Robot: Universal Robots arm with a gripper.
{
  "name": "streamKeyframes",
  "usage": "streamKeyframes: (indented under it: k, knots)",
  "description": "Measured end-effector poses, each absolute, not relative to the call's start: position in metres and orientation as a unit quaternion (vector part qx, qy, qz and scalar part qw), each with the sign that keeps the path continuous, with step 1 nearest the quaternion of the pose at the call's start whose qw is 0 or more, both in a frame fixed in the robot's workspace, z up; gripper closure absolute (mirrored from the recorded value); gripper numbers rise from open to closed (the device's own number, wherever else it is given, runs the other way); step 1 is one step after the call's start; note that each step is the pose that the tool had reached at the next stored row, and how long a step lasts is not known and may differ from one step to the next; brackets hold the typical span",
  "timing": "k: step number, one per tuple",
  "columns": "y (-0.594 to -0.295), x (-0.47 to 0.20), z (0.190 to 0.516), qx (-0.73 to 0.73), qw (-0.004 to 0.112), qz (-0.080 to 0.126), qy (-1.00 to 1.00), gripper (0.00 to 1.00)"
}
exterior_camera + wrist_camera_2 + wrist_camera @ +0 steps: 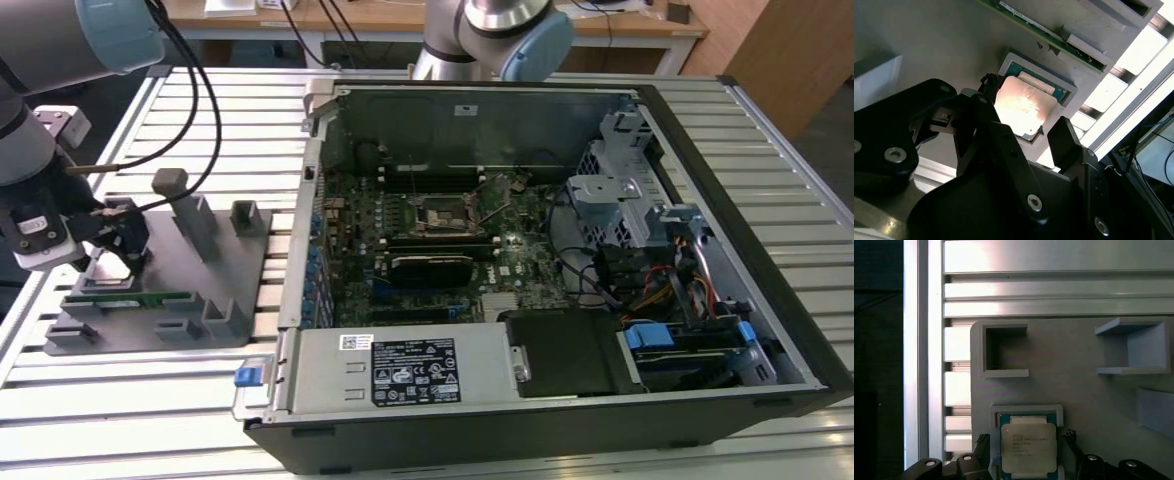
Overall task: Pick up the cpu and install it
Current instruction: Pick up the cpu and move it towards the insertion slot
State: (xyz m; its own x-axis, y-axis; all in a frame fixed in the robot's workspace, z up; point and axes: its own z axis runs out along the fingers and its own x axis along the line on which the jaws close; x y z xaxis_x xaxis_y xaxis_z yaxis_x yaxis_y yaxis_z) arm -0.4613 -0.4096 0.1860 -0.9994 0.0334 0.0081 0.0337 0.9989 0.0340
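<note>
CPU (1028, 450) lies flat, metal top up, in a shallow square pocket of the grey fixture plate (1079, 385) in the first wrist view, w/ the gripper (1026, 440) spread wide – its black fingers (982, 447) sit one each side of the pocket, outside its rim. Second wrist view: fingers straddle the brightly lit CPU, a green memory stick (1044, 34) just beyond the pocket. Exterior view: gripper low over the plate at the exterior view's left – well apart from the open PC case (534, 445) and its socket (447, 212).
</note>
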Motion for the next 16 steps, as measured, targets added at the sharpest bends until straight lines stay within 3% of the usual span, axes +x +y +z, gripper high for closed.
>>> streamKeyframes:
  k: [7,9,16]
  knots:
    - [-0.4096,-0.4617,0.1838,-0.017,0.004,-0.017,-1.0,0.33]
    - [-0.4096,-0.4616,0.1843,-0.017,0.004,-0.017,-1.0,0.41]
    - [-0.4096,-0.4617,0.1855,-0.017,0.004,-0.017,-1.0,0.41]
